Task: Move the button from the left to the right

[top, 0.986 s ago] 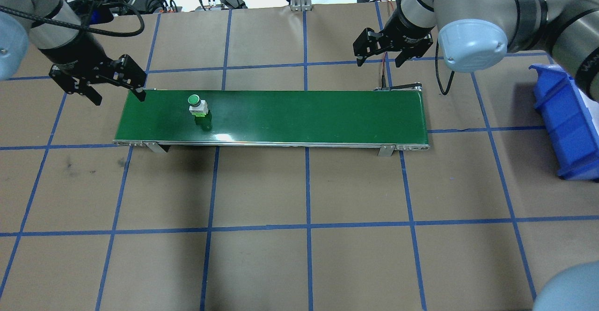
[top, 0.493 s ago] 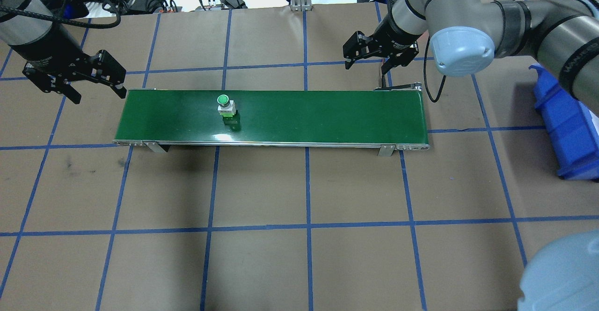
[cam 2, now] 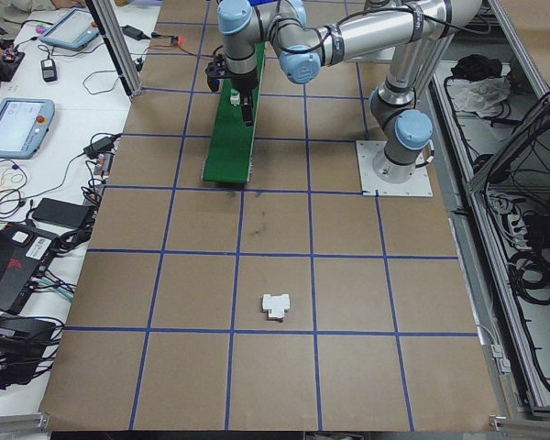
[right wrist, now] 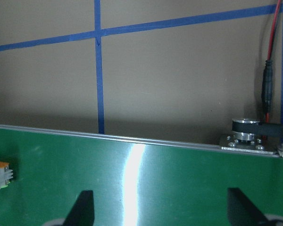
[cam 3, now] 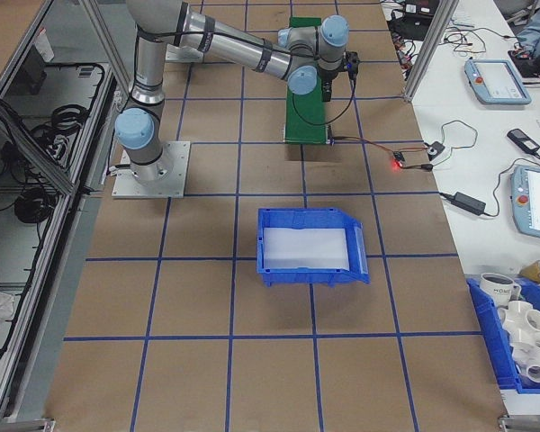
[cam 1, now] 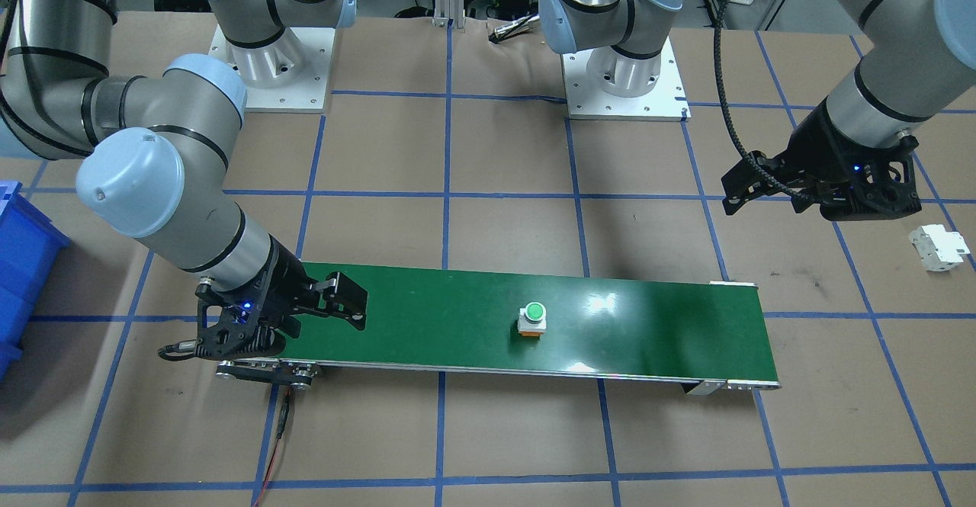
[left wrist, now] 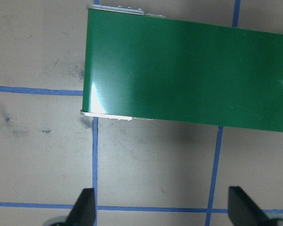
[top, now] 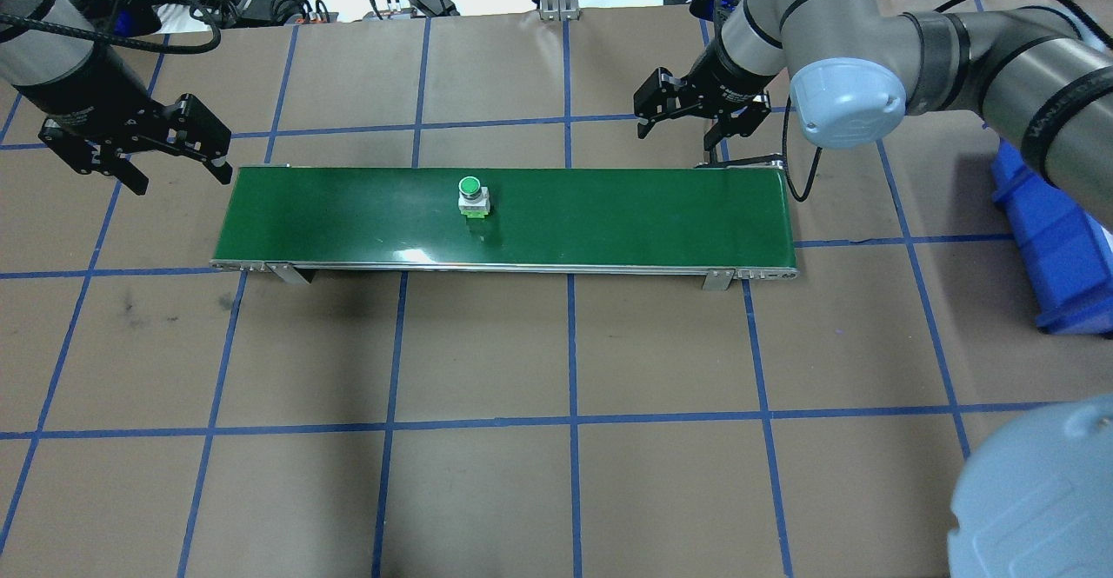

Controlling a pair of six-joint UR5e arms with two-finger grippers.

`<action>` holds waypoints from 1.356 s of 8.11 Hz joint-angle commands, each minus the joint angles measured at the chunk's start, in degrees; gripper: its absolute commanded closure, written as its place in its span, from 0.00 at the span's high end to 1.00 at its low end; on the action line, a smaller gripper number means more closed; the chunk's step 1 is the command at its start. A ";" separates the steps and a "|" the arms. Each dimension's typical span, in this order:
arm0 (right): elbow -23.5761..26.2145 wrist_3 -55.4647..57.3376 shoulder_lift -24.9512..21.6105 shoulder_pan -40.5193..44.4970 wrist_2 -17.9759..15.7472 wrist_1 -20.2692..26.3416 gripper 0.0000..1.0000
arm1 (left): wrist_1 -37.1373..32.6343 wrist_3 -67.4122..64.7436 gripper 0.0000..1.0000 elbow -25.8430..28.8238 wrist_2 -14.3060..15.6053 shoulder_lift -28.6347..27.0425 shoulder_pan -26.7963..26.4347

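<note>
Button [top: 470,194] stands mid-frame on the green belt [top: 609,222]; left gripper [top: 135,148] and right gripper [top: 696,109], jaws wide, hold nothing.

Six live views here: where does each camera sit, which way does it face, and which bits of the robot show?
Front-facing: across the table, facing the bases; both arms, small green-capped button on the long green conveyor belt.
Overhead: behind the robot, looking forward and down; left gripper, right gripper.
Exterior left: the table's left end; a small white plastic part nearest.
Exterior right: the opposite end; open blue plastic bin nearest.
Left wrist: straight down at the belt's end; fingers.
Right wrist: the belt's far edge; fingers.
Front-facing and overhead share button and belt.
</note>
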 commanded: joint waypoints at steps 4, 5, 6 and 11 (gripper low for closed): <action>0.64 2.65 1.49 0.00 2.87 0.03 1.00 | 0.05 -0.09 1.00 -0.06 0.18 0.00 0.19; 0.99 3.09 1.58 0.09 2.87 0.12 1.00 | -0.21 -0.09 1.00 -0.24 0.00 0.09 0.19; 1.08 3.10 1.58 0.09 2.87 0.12 1.00 | -0.13 -0.09 1.00 -0.33 0.00 0.17 0.19; 2.40 3.01 1.67 0.09 2.70 0.73 1.00 | -4.78 -0.09 1.00 -0.15 0.18 2.98 0.10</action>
